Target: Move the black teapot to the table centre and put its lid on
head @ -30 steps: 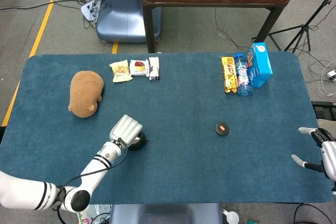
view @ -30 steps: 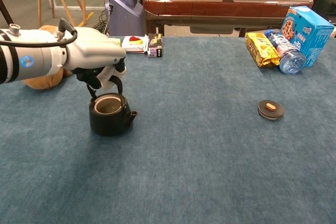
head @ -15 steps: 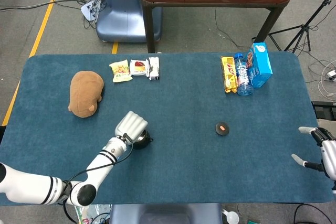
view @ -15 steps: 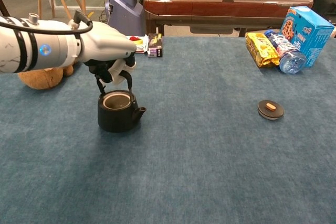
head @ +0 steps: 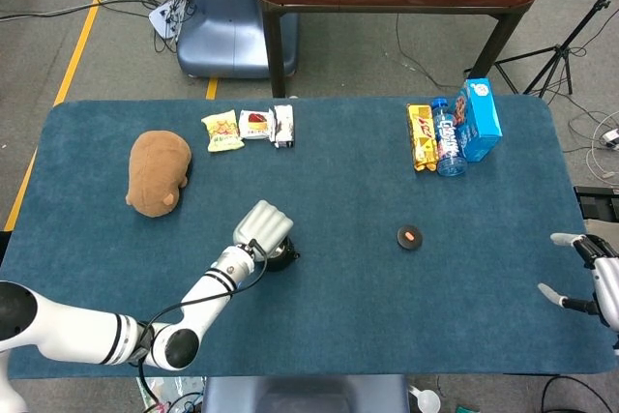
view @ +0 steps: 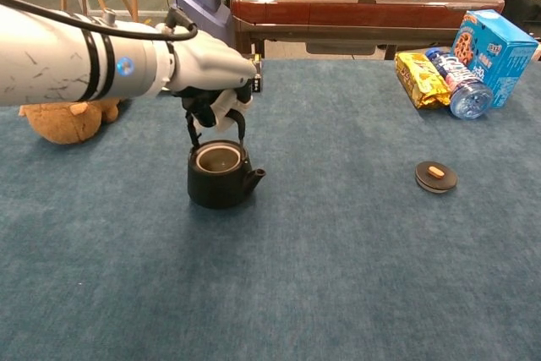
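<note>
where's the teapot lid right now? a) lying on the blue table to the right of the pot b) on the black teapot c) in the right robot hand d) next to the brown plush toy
a: the round black lid with an orange knob lies alone on the blue table, while the black teapot stands open-topped, its handle held by the left robot hand.

Black teapot (view: 221,177): squat, round-bodied, matte black, short spout pointing right, thin arched handle raised above the mouth. Upright, uncovered; pale inner wall visible through the round opening. Located left of the desk's centre, toward the near side; handle gripped from above by the left hand (view: 213,80). Whether its base touches the desk cannot be told.

Lid (view: 435,177): flat black disc with a small orange knob, knob up. Lies on the desk well right of the teapot.
</note>
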You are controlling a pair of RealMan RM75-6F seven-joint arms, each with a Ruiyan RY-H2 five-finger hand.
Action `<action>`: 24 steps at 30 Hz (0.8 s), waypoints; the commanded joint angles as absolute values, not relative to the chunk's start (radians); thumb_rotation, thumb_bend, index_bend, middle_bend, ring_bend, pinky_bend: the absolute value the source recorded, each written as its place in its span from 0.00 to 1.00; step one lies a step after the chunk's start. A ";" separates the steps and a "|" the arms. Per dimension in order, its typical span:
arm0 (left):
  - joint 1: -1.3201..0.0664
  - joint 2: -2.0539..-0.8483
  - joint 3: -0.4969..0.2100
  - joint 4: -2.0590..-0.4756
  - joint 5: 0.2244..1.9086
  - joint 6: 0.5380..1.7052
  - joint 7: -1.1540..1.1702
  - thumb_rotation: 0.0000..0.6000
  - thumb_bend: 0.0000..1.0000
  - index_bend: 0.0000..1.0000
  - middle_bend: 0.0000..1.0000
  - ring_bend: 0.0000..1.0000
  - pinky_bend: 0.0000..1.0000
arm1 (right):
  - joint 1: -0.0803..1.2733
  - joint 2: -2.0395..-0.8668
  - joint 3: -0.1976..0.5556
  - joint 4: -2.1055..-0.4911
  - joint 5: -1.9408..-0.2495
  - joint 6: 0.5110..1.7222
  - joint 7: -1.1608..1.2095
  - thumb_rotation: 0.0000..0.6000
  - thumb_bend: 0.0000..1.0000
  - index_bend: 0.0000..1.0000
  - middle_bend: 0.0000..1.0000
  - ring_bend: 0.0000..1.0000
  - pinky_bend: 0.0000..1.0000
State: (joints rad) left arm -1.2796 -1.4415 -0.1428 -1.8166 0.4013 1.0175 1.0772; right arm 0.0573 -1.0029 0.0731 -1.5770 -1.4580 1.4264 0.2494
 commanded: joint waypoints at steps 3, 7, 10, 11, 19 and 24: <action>-1.316 -1.456 -0.159 -1.794 0.365 1.006 1.071 1.00 0.92 0.68 0.78 0.48 0.68 | 0.059 -0.999 0.072 -1.573 -1.459 1.423 0.262 1.00 0.00 0.30 0.33 0.23 0.43; -1.349 -1.475 -0.163 -1.766 0.329 0.997 1.076 1.00 0.92 0.68 0.78 0.48 0.68 | 0.058 -0.997 0.072 -1.570 -1.461 1.424 0.276 1.00 0.00 0.30 0.33 0.23 0.43; -1.373 -1.489 -0.164 -1.737 0.298 0.985 1.079 1.00 0.92 0.68 0.78 0.48 0.68 | 0.059 -0.995 0.072 -1.565 -1.461 1.422 0.287 1.00 0.00 0.29 0.33 0.23 0.43; -1.382 -1.494 -0.167 -1.726 0.286 0.980 1.077 1.00 0.92 0.68 0.78 0.48 0.68 | 0.059 -0.995 0.072 -1.563 -1.460 1.421 0.291 1.00 0.00 0.29 0.33 0.23 0.43; -1.438 -1.523 -0.172 -1.677 0.228 0.962 1.082 1.00 0.92 0.68 0.78 0.48 0.68 | 0.064 -0.990 0.072 -1.556 -1.458 1.409 0.311 1.00 0.00 0.30 0.33 0.23 0.43; -1.470 -1.542 -0.178 -1.660 0.203 0.958 1.081 1.00 0.92 0.68 0.78 0.48 0.68 | 0.065 -0.988 0.072 -1.553 -1.459 1.408 0.323 1.00 0.00 0.30 0.33 0.23 0.43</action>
